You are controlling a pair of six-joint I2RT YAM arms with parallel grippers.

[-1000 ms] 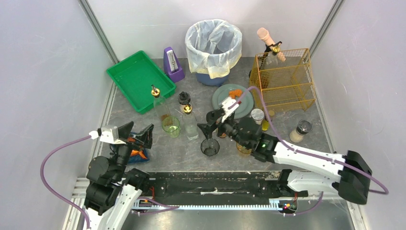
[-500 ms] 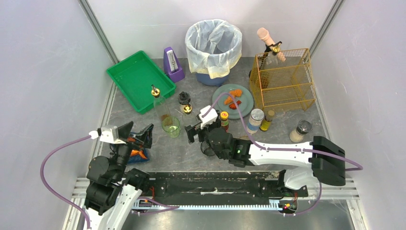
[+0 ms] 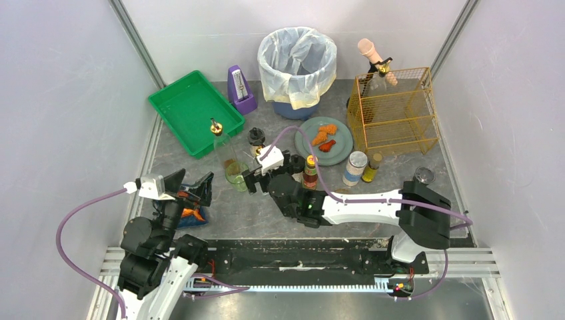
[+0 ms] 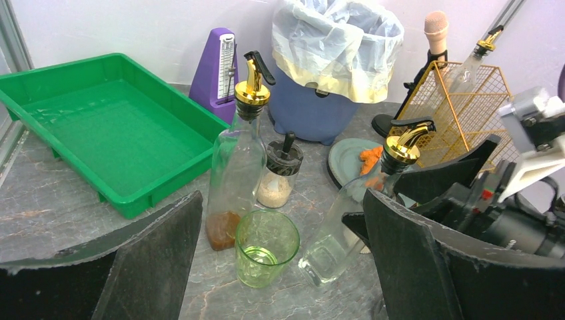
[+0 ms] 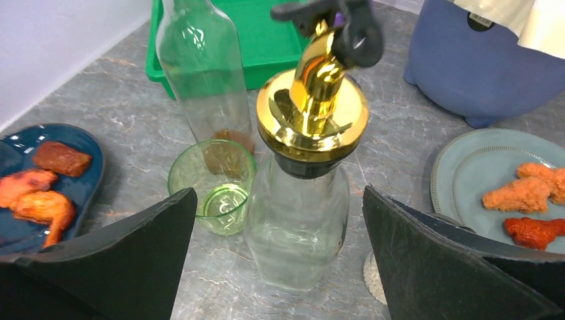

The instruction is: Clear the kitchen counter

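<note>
The kitchen counter (image 3: 233, 207) is dark grey marbled stone and holds several items. A clear bottle with a gold spout (image 5: 296, 213) stands upright between the jaws of my right gripper (image 5: 276, 193), which is open and does not touch it. In the top view the right gripper (image 3: 265, 172) is around that bottle (image 3: 260, 155). A green glass (image 4: 266, 247) stands just left of the bottle, beside a taller bottle with brown residue (image 4: 233, 173). My left gripper (image 4: 281, 200) is open and empty, short of the glass. In the top view it (image 3: 188, 188) hangs over a blue plate (image 3: 200, 219) of fried pieces.
A green tray (image 3: 190, 110), purple metronome (image 3: 240, 90), lined bin (image 3: 296, 60) and orange wire basket (image 3: 396, 110) stand along the back. A grey plate (image 3: 346, 143) holds fried pieces. A sauce bottle (image 3: 310, 172), spice jars (image 3: 354, 167) and a shaker (image 4: 278, 177) stand nearby.
The right arm has swung left across the counter, and its open jaws now stand on either side of the clear bottle. The left arm has not moved.
</note>
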